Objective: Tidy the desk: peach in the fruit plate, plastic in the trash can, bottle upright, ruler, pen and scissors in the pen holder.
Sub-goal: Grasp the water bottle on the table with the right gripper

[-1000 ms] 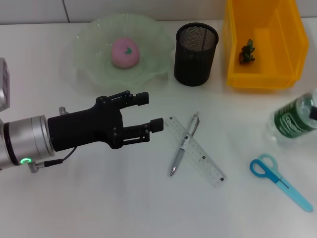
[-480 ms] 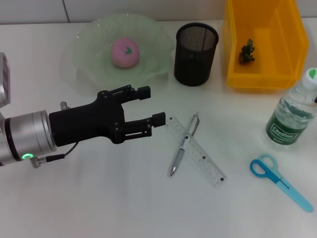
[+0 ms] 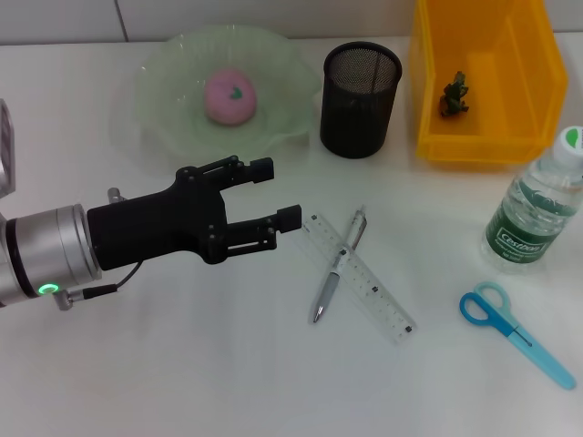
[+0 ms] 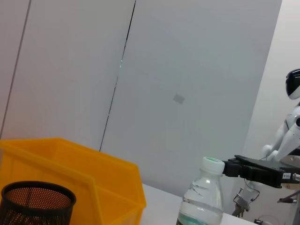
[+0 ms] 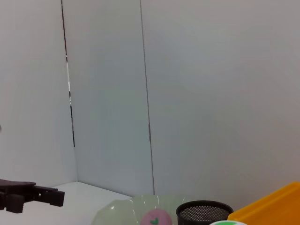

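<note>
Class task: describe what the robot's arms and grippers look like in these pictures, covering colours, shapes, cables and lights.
The left arm is a silver cylinder with a small green light and a thin dark cable beneath it. Its left gripper is matte black, with a blocky body and two slim linkage fingers ending in square pads. The right gripper shows only in the left wrist view, also black, flat and blocky, with a small white label.

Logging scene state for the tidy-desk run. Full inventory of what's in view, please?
Plate: 1, pale green glass, far left.
Peach: 1, pink, in the plate.
Pen holder: 1, black mesh, far centre, nothing seen inside.
Bin: 1, yellow, far right.
Figurine: 1, dark green, in the bin.
Bottle: 1, clear, green label, upright, right edge.
Ruler: 1, clear, centre.
Pen: 1, silver, across the ruler.
Scissors: 1, blue, near right.
Left gripper: black, open, above the table left of the ruler.
Right gripper: black, beside the bottle cap.
</note>
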`<state>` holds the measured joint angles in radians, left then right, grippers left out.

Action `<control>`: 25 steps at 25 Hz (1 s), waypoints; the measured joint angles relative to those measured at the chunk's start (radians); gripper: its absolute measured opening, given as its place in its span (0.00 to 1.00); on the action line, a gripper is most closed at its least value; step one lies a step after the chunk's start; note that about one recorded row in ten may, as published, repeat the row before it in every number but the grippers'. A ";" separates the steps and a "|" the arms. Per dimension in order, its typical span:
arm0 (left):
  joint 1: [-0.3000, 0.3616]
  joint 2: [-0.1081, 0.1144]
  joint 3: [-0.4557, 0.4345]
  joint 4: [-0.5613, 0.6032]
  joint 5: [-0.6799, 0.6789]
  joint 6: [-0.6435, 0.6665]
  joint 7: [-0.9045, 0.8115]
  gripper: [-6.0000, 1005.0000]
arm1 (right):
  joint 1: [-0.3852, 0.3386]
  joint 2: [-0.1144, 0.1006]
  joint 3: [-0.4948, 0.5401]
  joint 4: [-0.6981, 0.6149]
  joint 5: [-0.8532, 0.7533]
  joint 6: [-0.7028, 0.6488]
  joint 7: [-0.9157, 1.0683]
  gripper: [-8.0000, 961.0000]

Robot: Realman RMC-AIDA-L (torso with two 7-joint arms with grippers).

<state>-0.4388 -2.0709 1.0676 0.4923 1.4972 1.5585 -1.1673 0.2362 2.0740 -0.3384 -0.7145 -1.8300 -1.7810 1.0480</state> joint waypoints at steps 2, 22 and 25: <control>-0.002 0.000 0.000 0.000 0.000 0.000 0.000 0.76 | -0.001 0.000 0.000 0.000 0.000 -0.001 0.000 0.16; -0.026 -0.003 0.007 -0.033 -0.003 0.000 0.013 0.76 | 0.038 0.004 0.029 0.062 0.006 0.047 -0.024 0.55; -0.026 -0.003 0.005 -0.035 -0.003 0.002 0.014 0.76 | 0.053 0.005 0.025 0.080 -0.003 0.067 -0.031 0.61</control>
<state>-0.4648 -2.0739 1.0722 0.4575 1.4940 1.5606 -1.1536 0.2890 2.0786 -0.3136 -0.6345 -1.8330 -1.7139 1.0170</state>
